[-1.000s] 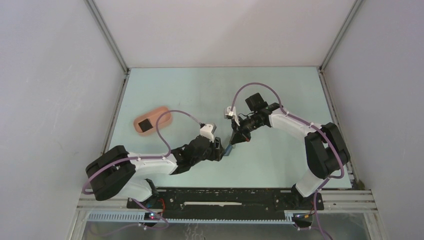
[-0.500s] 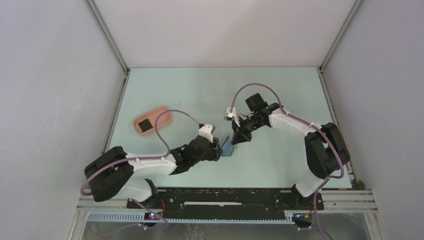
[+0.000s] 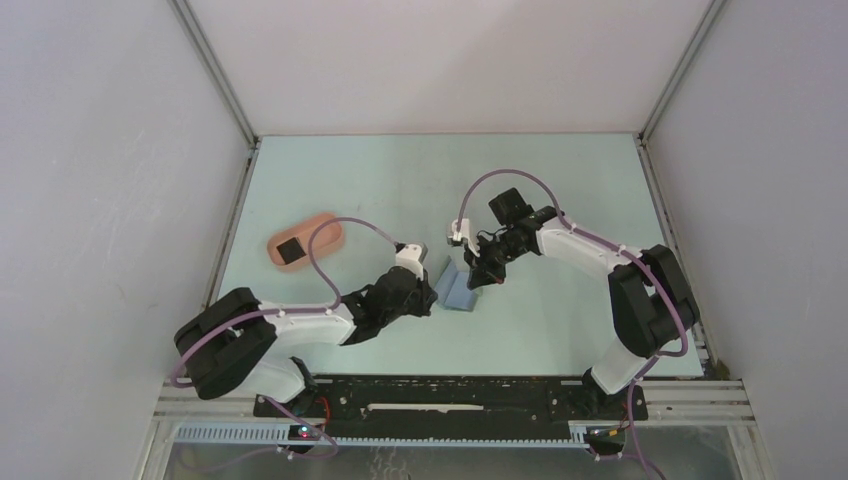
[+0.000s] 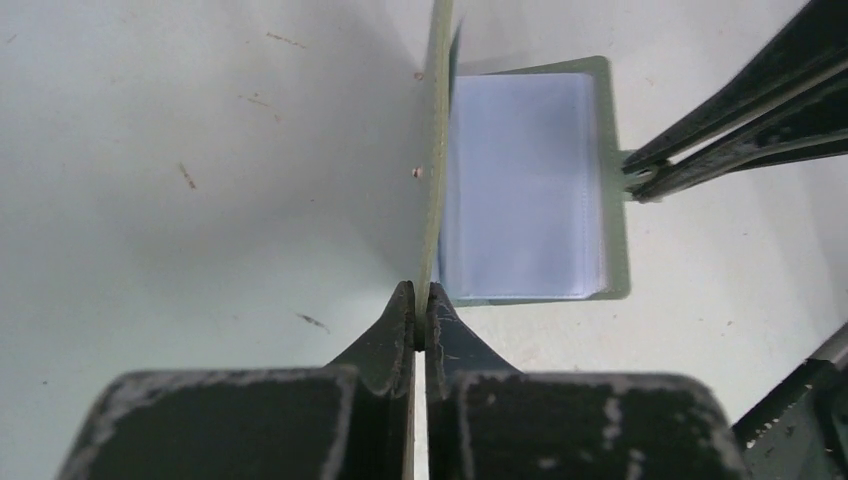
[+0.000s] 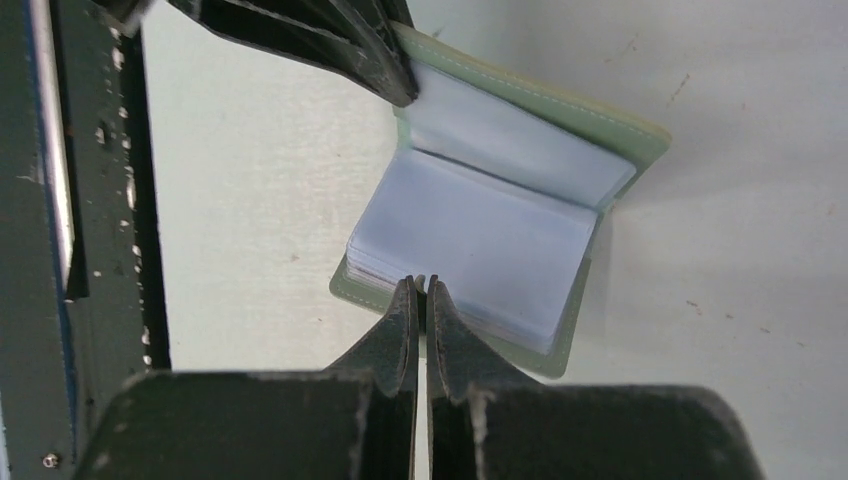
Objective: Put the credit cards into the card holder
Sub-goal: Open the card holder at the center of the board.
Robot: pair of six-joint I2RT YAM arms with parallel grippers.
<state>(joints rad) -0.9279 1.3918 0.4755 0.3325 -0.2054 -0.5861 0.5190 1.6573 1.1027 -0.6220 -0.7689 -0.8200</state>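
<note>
The grey-green card holder lies open on the table between my two grippers. Its clear sleeves face up. One cover stands upright, seen edge-on in the left wrist view. My left gripper is shut on the near edge of that cover. My right gripper is shut on the small tab at the edge of the other cover, which lies flat. In the top view the left gripper and right gripper flank the holder. The credit cards are in the pink tray.
A pink oblong tray sits at the left of the table with the credit cards, a small dark square, in it. The enclosure's side walls rise along the left and right edges of the table.
My left gripper has shut on the holder's cover. The holder, a narrow sliver before, now lies spread wider. The right gripper has shifted slightly back, still shut.
</note>
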